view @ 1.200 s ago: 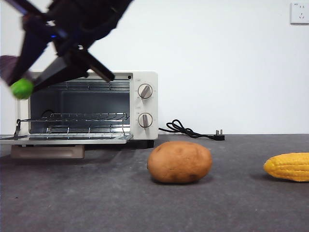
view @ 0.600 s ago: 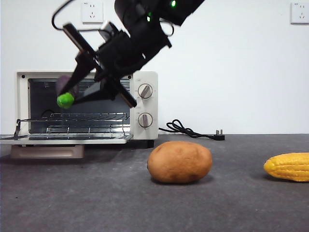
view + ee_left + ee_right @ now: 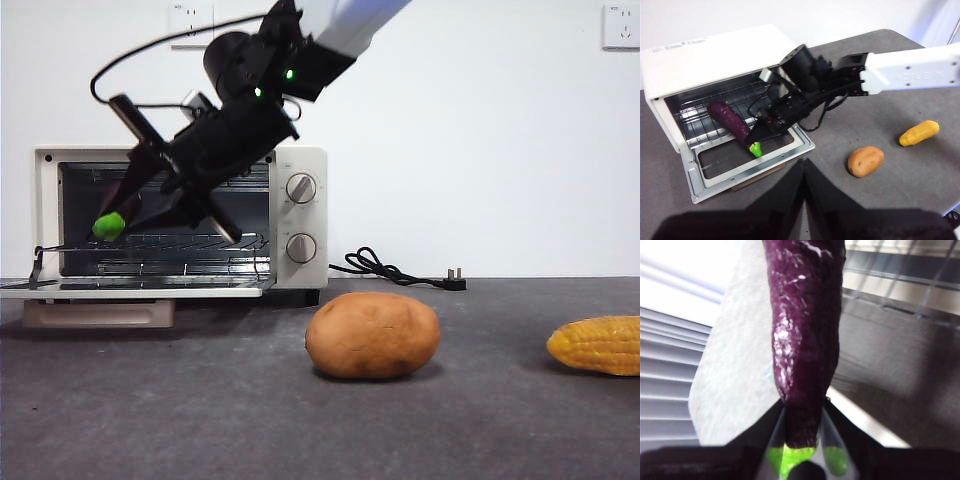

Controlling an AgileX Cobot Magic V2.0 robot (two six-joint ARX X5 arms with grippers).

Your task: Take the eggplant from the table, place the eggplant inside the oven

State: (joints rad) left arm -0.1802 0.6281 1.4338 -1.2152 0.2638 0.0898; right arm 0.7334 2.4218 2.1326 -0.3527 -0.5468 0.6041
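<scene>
Spanning the foreground, the table (image 3: pixel 200 420) carries the oven (image 3: pixel 300 280), door down, with a potato (image 3: pixel 372 335) and corn (image 3: pixel 597 345) well apart to its side. The right gripper (image 3: pixel 757 134) reaches into the oven mouth, jaws clamped on the eggplant (image 3: pixel 729 120) near its green cap, the purple body lying over the rack (image 3: pixel 190 242). The left gripper (image 3: pixel 803 170) hangs back, jaws together
</scene>
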